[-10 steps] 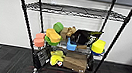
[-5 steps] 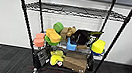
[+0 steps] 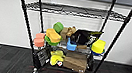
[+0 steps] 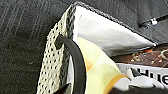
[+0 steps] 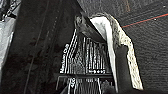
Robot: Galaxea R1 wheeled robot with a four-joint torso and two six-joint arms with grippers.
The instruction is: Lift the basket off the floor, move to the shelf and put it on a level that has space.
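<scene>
I cannot tell from either wrist view whether the grippers are spread or pinching the basket (image 4: 53,65). I see the shelf (image 3: 69,37) ahead against the white wall (image 3: 4,12), standing on the floor (image 3: 7,61). Its upper wire tier (image 3: 73,9) is bare; the tiers below it carry coloured items and a cardboard box (image 3: 75,62). The basket, with dotted weave and a dark handle (image 4: 75,60), stands on the carpet.

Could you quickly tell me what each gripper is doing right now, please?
Left gripper: cannot be told; its wrist view shows the basket close up, on the floor.
Right gripper: cannot be told; the basket's rim is close here too.
</scene>
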